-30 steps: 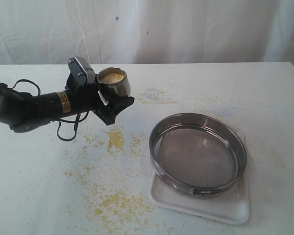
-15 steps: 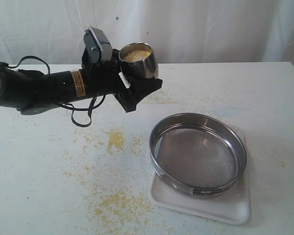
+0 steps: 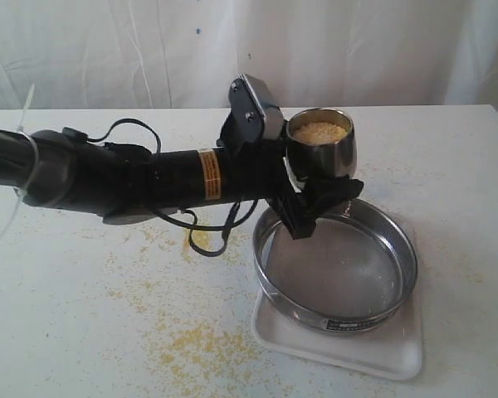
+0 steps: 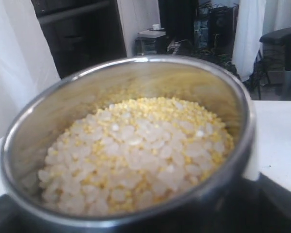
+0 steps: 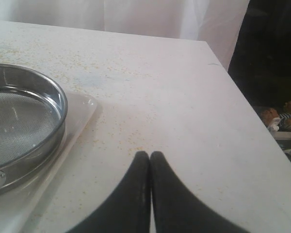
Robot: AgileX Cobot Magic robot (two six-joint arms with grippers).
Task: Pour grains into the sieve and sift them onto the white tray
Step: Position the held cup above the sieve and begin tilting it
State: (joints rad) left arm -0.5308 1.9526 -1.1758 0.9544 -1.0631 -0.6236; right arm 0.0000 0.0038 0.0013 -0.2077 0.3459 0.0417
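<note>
Over the last second the left arm has swung from the left part of the tabletop across to the sieve, lifting the cup as it went. The left gripper clamps the small steel cup between wide-set black jaws. The cup stands upright, and the grains fill it nearly to the brim, pale kernels mixed with yellow ones. It hangs above the sieve's far left rim, clear of the mesh, which looks bare. The right gripper has its jaws pressed together on nothing. It is held well away from the white tray, pointing nearly level across the table.

The sieve sits on the white tray, covering most of it, close to the near edge and right of the middle. Spilled yellow grains lie scattered left of the tray, thickest toward the near edge. The tabletop is white and speckled. A white curtain hangs behind the far edge. Past the right edge the room is dark, and the left wrist view shows dark shelving and a chair.
</note>
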